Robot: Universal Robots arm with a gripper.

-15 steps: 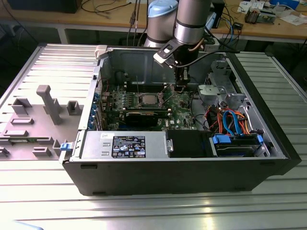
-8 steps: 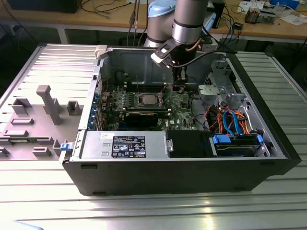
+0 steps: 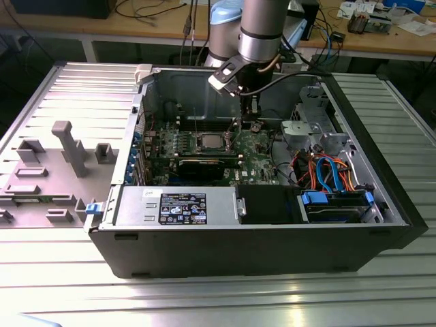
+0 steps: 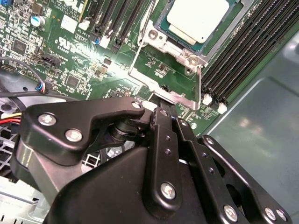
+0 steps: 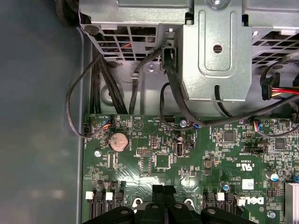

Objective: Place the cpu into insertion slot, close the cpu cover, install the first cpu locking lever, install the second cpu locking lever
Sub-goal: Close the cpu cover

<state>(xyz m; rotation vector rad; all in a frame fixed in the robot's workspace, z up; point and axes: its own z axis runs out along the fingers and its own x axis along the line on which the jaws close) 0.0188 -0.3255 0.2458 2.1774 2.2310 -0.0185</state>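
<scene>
Jaws point down beside cpu cover [image 4: 174,94].

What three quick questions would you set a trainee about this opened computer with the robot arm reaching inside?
1. True or false: the small square silver-topped cpu sits in the silver-rimmed square insertion slot.
2. The black metal gripper is nearest to: A the thin silver window-framed cpu cover; B the blue plastic drive caddy; C the grey power supply box.
3. Fill in: the large flat motherboard is ___ in colour.
Key: 1 true; 2 A; 3 green.
</scene>
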